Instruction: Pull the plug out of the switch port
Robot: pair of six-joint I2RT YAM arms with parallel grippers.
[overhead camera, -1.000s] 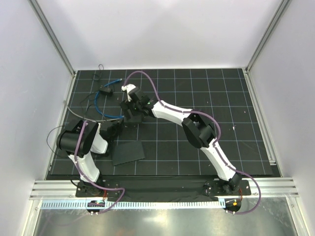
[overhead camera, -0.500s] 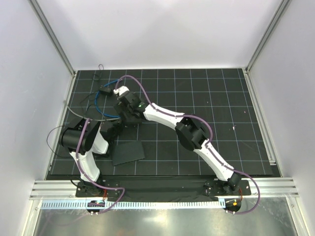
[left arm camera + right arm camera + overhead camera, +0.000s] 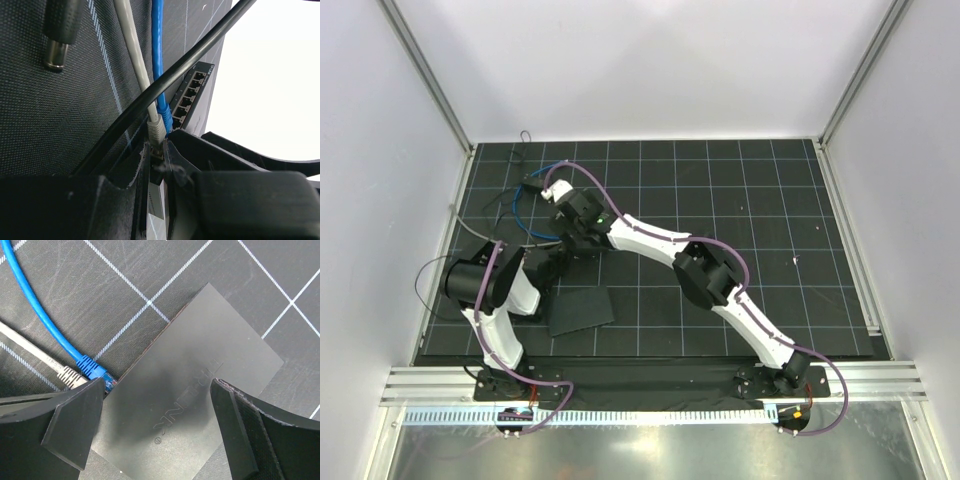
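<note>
The plug [image 3: 93,371], on its bright-blue cable [image 3: 519,216], sits in the switch port on the narrow edge of the matte-black switch box [image 3: 200,355]. The left wrist view shows the same blue plug [image 3: 165,118] beside a grey connector [image 3: 155,129], below the row of free ports [image 3: 192,92]. My left gripper [image 3: 159,149] is at that edge, jaws nearly together on the grey cable's connector, with the blue plug just off its right finger. My right gripper [image 3: 157,390] hovers open above the box top, one finger on each side.
A grey cable [image 3: 132,55] and a thick black cable [image 3: 200,47] cross above the port edge. A barrel connector [image 3: 57,37] lies on the mat. A flat black slab [image 3: 580,310] sits near my left arm. A small black adapter [image 3: 534,185] lies at the far left.
My right arm has reached further left and slightly nearer, bringing its gripper over the switch box, jaws slightly wider. My left arm has stayed in place.
</note>
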